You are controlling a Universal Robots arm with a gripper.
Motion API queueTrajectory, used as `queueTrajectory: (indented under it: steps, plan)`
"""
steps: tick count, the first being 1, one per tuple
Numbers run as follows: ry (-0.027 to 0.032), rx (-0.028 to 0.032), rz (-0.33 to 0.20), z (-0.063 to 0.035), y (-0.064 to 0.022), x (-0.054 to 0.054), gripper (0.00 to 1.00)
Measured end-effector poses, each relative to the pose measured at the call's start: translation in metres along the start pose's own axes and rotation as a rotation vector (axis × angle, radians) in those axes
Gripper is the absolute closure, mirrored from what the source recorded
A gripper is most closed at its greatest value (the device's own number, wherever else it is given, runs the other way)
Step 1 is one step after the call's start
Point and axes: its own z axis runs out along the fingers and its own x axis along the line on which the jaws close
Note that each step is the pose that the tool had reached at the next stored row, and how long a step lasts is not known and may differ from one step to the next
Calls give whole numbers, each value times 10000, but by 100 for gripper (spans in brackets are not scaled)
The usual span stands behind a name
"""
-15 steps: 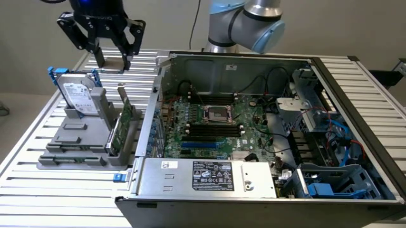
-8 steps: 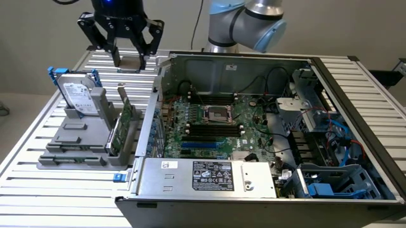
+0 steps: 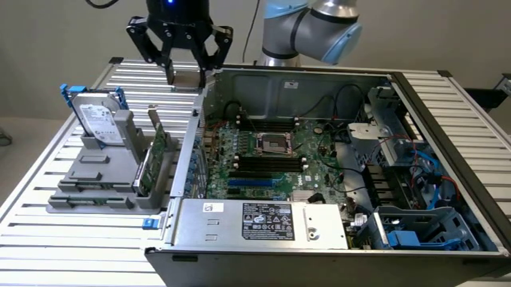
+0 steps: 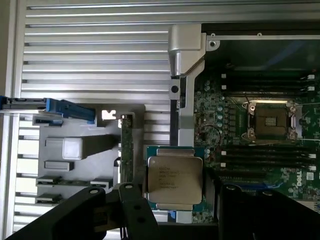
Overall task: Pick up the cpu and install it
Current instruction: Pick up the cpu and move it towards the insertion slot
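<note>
Gripper (image 3: 189,73) raised over the back corner of the open computer case (image 3: 288,89), cpu (image 4: 174,179) clamped in its jaws.
Jaws stand wide, with 1 black finger (image 3: 169,70) against each of 2 opposite edges of the chip. The silver lid carries several lines of dark print, too small to read. Lower down and toward the exterior view's right of the jaws, well apart, the dark socket (image 3: 271,143) sits in its metal frame on the green motherboard (image 3: 319,170), where white lettering appears to read DELL. Lower and toward the exterior view's left, a grey holder (image 3: 96,179) carries the upright hard drive (image 3: 100,122), its white label illegible. Farthest from the jaws, the power supply's black label (image 3: 268,220) bears unreadable white print.
</note>
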Motion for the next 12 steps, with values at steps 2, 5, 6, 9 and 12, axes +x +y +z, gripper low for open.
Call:
queueTrajectory:
  steps: [2, 5, 6, 9, 12]
  plan:
    - [0, -1, 0, 0, -1, -90, 45]
    - [-1, -57, -4, -6, -2, -226, 45]
    - [-2, -79, -6, -10, -2, -272, 45]
    - [-1, -144, -11, -21, -3, -408, 45]
    - [-1, -200, -15, -31, -3, -542, 45]
